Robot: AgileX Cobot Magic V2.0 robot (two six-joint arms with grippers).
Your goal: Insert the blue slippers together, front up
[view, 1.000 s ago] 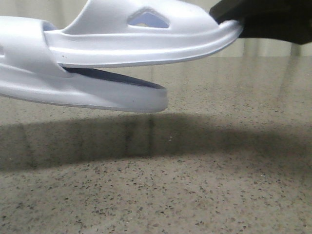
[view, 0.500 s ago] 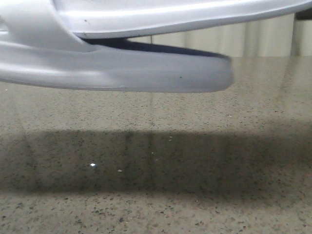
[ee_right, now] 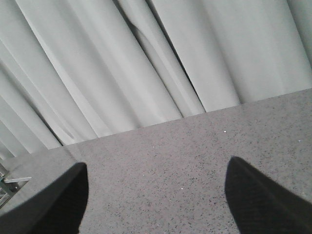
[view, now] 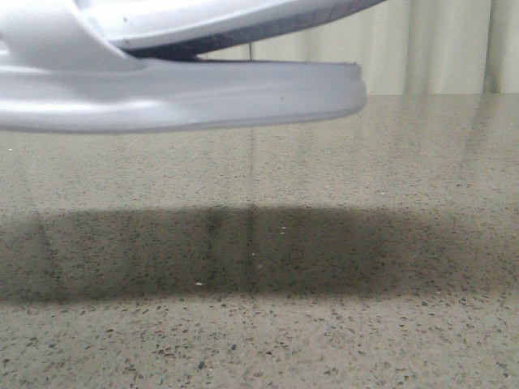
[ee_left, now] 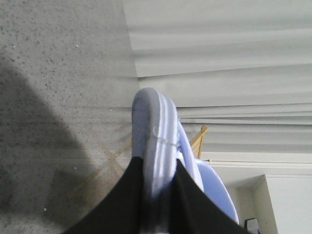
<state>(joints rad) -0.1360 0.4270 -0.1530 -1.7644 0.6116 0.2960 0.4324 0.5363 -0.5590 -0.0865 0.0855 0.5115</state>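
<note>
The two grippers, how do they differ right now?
The left gripper is shut on the slippers, its dark fingers pressed to both sides; the right gripper is open and holds nothing, fingers spread wide over bare table. Both have black fingers.

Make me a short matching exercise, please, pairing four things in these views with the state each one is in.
Things:
1. left gripper
2. right gripper
3. blue slippers
4. table

States:
A. open, with nothing between the fingers
B. speckled stone surface under a wide dark shadow
C. shut on a pale slipper edge
D. nested, held in the air above the surface

Pairs: 1-C, 2-A, 3-D, 4-B
</note>
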